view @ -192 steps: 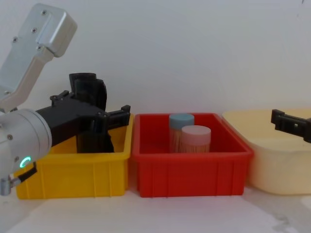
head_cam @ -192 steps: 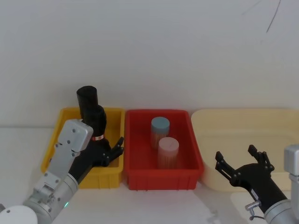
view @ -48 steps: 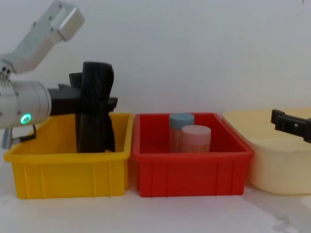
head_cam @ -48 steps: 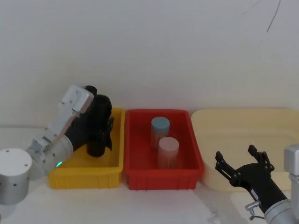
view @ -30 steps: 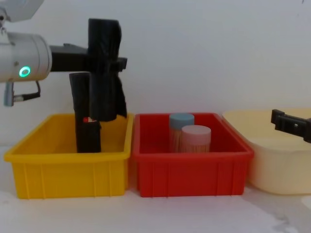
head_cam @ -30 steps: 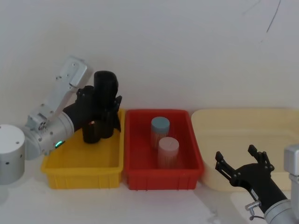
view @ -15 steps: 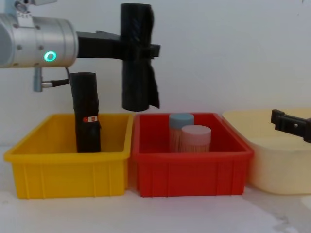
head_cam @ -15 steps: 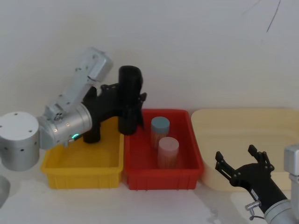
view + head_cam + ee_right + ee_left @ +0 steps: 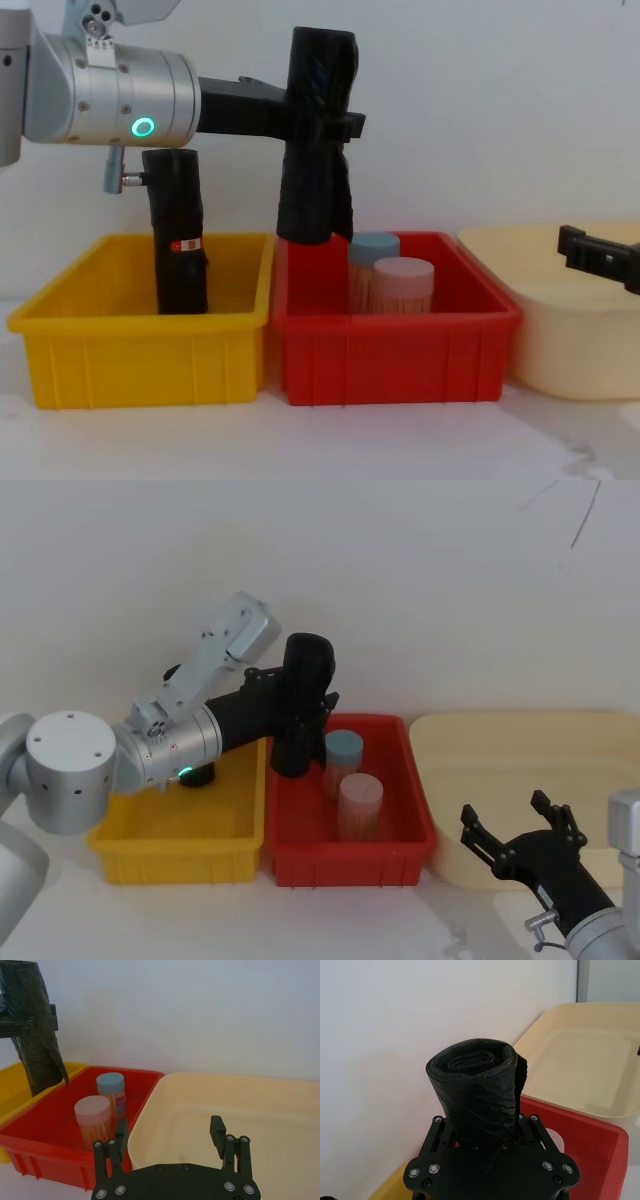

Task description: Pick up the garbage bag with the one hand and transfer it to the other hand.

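Hanging upright over the left side of the red bin (image 9: 400,350): the garbage bag (image 9: 312,190), clamped above its middle by the jaws of the left gripper (image 9: 338,125). Just beside it, two capped jars (image 9: 403,285). Standing in the yellow bin (image 9: 150,360): a second black roll (image 9: 180,215). Low by the cream tub (image 9: 520,742): the right gripper (image 9: 520,832), jaws apart.
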Controlling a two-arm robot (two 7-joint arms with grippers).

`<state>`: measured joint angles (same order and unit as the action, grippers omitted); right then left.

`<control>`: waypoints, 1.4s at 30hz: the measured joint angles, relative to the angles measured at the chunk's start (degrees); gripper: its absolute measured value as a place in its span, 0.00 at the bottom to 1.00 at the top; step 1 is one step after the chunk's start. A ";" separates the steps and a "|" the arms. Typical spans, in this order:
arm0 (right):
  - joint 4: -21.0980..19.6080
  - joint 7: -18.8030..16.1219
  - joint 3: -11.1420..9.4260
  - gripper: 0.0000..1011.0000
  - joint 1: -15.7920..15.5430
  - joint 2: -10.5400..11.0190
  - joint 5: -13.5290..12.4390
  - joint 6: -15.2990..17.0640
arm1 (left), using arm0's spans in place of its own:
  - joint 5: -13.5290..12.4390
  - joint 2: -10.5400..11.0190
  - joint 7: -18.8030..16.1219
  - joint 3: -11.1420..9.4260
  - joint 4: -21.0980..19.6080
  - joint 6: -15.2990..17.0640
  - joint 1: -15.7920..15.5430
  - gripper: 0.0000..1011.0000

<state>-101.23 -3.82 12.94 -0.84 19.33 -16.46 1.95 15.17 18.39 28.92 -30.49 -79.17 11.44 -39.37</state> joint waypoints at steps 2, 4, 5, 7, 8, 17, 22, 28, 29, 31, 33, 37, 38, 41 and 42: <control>0.00 0.00 0.00 0.99 0.00 0.00 0.00 0.00 | -0.17 -0.06 0.05 -0.15 0.18 -0.03 -0.20 0.43; 0.00 0.00 0.00 0.99 0.00 0.00 0.00 0.00 | -0.38 -0.15 0.10 -0.33 0.43 -0.06 -0.45 0.43; 0.00 0.00 0.00 0.99 0.00 -0.01 0.00 0.00 | -0.46 -0.17 0.11 -0.41 0.51 -0.08 -0.54 0.43; 0.00 -0.01 -0.01 0.99 0.01 -0.04 -0.02 0.01 | -0.61 -0.24 0.15 -0.56 0.69 -0.11 -0.74 0.43; -0.02 -0.14 -0.02 0.99 0.02 -0.06 -0.07 0.02 | -0.66 -0.26 0.16 -0.61 0.75 -0.12 -0.80 0.43; -0.49 -2.69 0.32 0.99 0.90 -0.24 -1.51 0.33 | -1.04 -0.40 0.26 -0.97 1.18 -0.19 -1.26 0.43; -0.61 -4.74 0.95 0.99 2.03 -0.49 -2.40 0.60 | -1.19 -0.45 0.29 -1.11 1.36 -0.22 -1.43 0.43; -0.10 -8.18 2.70 0.99 4.64 -1.13 -3.66 0.91 | -1.28 -0.48 0.33 -1.19 1.44 -0.24 -1.55 0.43; 0.04 -8.67 2.90 0.99 4.97 -1.22 -3.77 0.92 | -1.30 -0.48 0.34 -1.20 1.47 -0.24 -1.57 0.43; 0.66 -9.85 3.72 0.99 6.19 -1.53 -4.11 0.96 | -1.31 -0.49 0.34 -1.21 1.48 -0.24 -1.59 0.43; 1.41 -11.05 4.55 0.99 7.42 -1.89 -4.47 0.97 | -1.33 -0.50 0.34 -1.22 1.50 -0.24 -1.61 0.43; 2.78 -12.90 5.71 0.99 9.29 -2.50 -4.92 0.90 | -1.35 -0.51 0.34 -1.26 1.53 -0.24 -1.63 0.43; 3.51 -13.51 6.33 0.99 10.22 -2.83 -5.07 0.83 | -1.36 -0.52 0.34 -1.26 1.54 -0.24 -1.64 0.43; 5.22 -15.11 7.50 0.99 12.15 -3.58 -5.31 0.54 | -1.38 -0.54 0.34 -1.28 1.55 -0.24 -1.65 0.43; 5.63 -15.29 7.76 0.99 12.62 -3.76 -5.35 0.43 | -1.39 -0.54 0.34 -1.29 1.56 -0.24 -1.65 0.43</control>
<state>-95.59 -19.11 20.69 11.78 15.58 -21.82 2.38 13.78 17.85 29.26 -31.78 -77.61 11.21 -41.02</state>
